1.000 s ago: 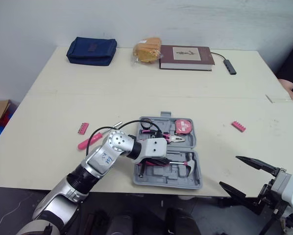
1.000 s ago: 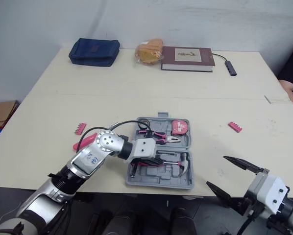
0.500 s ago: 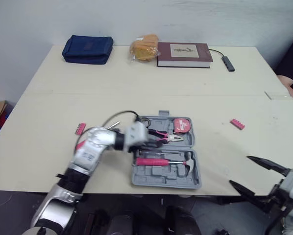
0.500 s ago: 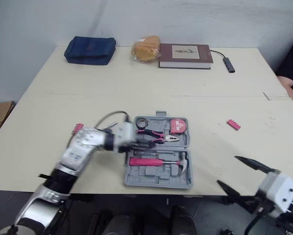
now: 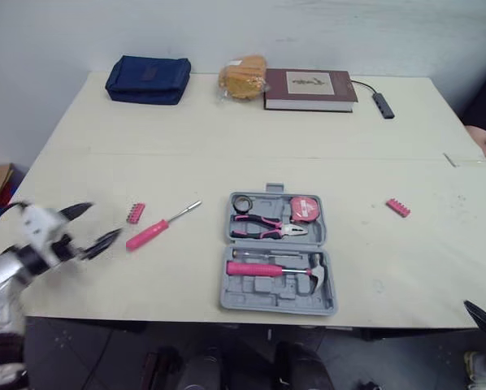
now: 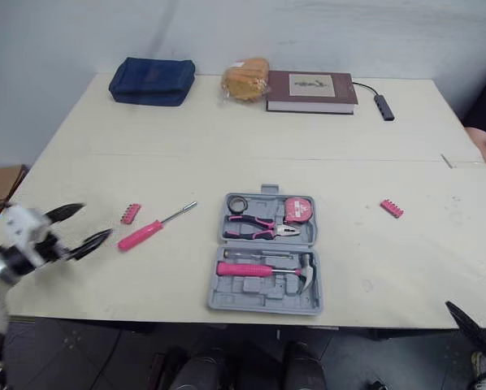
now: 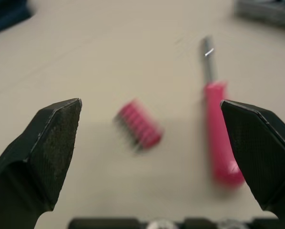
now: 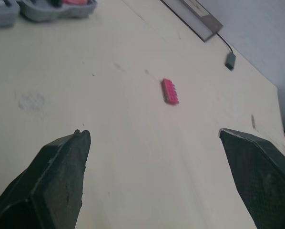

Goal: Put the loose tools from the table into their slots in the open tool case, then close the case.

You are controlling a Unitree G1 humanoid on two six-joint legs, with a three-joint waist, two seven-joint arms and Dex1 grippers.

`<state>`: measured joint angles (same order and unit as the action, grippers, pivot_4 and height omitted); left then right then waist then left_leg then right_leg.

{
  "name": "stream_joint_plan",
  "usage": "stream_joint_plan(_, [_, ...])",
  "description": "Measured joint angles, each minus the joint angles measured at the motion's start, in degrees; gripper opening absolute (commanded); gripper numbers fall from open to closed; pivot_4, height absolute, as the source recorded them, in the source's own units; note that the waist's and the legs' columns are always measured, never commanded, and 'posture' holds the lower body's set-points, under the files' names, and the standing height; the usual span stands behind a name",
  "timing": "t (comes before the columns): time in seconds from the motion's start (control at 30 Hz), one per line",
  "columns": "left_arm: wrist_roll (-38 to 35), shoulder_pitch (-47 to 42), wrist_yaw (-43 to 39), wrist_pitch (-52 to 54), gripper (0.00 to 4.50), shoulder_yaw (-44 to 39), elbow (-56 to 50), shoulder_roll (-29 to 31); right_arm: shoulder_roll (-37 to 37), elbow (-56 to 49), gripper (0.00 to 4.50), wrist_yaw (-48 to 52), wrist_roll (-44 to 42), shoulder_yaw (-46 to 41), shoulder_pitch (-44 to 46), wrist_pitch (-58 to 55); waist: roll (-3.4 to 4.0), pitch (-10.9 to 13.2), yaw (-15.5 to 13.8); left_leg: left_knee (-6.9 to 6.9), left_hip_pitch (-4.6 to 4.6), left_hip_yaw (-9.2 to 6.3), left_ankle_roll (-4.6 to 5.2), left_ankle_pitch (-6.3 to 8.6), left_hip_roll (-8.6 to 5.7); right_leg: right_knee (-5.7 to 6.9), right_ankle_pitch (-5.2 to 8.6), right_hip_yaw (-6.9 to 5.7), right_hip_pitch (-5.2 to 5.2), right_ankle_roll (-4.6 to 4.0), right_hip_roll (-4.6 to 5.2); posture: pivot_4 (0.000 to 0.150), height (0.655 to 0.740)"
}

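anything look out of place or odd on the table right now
Nothing looks spilled or damaged, but three tools lie outside the open tool case: a pink screwdriver and a pink bit holder on the table to its left, and a second pink bit holder to its right.
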<state>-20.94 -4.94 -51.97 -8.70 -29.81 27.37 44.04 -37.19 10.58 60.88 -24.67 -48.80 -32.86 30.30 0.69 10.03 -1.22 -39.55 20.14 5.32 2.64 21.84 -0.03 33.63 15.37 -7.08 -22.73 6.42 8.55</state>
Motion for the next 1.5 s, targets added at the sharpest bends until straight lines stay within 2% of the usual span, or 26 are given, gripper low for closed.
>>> stream_joint_plan(0.27, [-0.9,4.0,4.9,-0.8,4.46,-10.6,11.9,7.6,0.4,10.7,4.5,-4.3,0.3,-1.5,0.1,5.8,-0.03,0.1,0.2,0.21,-0.33,0.22,-0.1,0.0,0.0,0.0,0.01,0.26,0.05,-0.02,0.04,0.15,0.74])
stream_joint_plan(0.33, [-0.9,4.0,5.2,-0.9,4.46,-10.8,14.2,8.1,0.4,12.1,4.5,-4.9,0.3,-1.4,0.4,6.3,0.05,0.2,0.2,0.47,-0.68,0.34,-0.13,-0.02,0.0,-0.03,0.04,0.37,0.2,-0.08,0.03,0.15,0.74])
stream_joint_plan(0.47, [-1.2,0.8,5.6,0.0,4.46,-9.1,13.7,6.6,0.6,11.0,4.5,-4.3,-0.9,0.7,2.7,7.4,0.04,0.2,0.1,0.51,-0.76,0.38,-0.24,-0.08,0.06,0.1,0.09,0.4,0.19,-0.16,0.01,0.15,0.74])
stream_joint_plan(0.7, [-2.2,-7.0,2.9,11.0,4.46,-0.8,2.5,6.3,3.7,-6.0,4.5,-4.5,-3.3,11.8,7.2,4.2,0.11,0.4,0.1,0.68,-0.74,0.49,-0.39,-0.11,0.08,0.31,0.11,0.43,0.05,-0.19,-0.07,0.15,0.74])
stream_joint_plan(0.87, [-3.5,-9.1,5.1,20.6,4.46,4.3,-6.7,3.1,3.8,-16.3,4.5,-6.0,-3.1,18.8,10.0,0.4,0.11,0.4,0.3,0.68,-0.69,0.61,-0.03,-0.27,0.06,0.31,0.1,0.33,0.05,-0.17,-0.16,0.15,0.74])
stream_joint_plan(1.1, [-1.6,-7.6,10.3,26.1,4.46,6.9,-11.0,1.4,2.2,-28.4,4.5,-8.9,-3.3,24.3,13.3,-7.8,-0.1,0.5,1.4,0.64,-0.73,0.7,-0.02,-0.28,0.12,0.3,0.1,0.37,0.05,-0.16,-0.2,0.15,0.74])
stream_joint_plan(1.2, [-0.4,-7.3,14.0,28.9,4.46,8.6,-11.7,-1.3,0.5,-34.2,4.5,-9.7,-3.7,27.8,16.2,-12.6,-0.22,0.6,1.2,0.54,-0.72,0.69,-0.06,-0.27,0.14,0.39,0.1,0.36,0.05,-0.16,-0.18,0.15,0.74])
stream_joint_plan(1.5, [0.9,-7.1,18.7,33.6,4.46,9.7,-16.1,-4.2,-0.2,-37.9,4.5,-11.6,-3.8,29.1,19.0,-18.8,-0.43,0.6,0.5,0.54,-0.69,0.63,-0.1,-0.26,0.09,0.39,0.09,0.31,0.06,-0.15,-0.13,0.15,0.74])
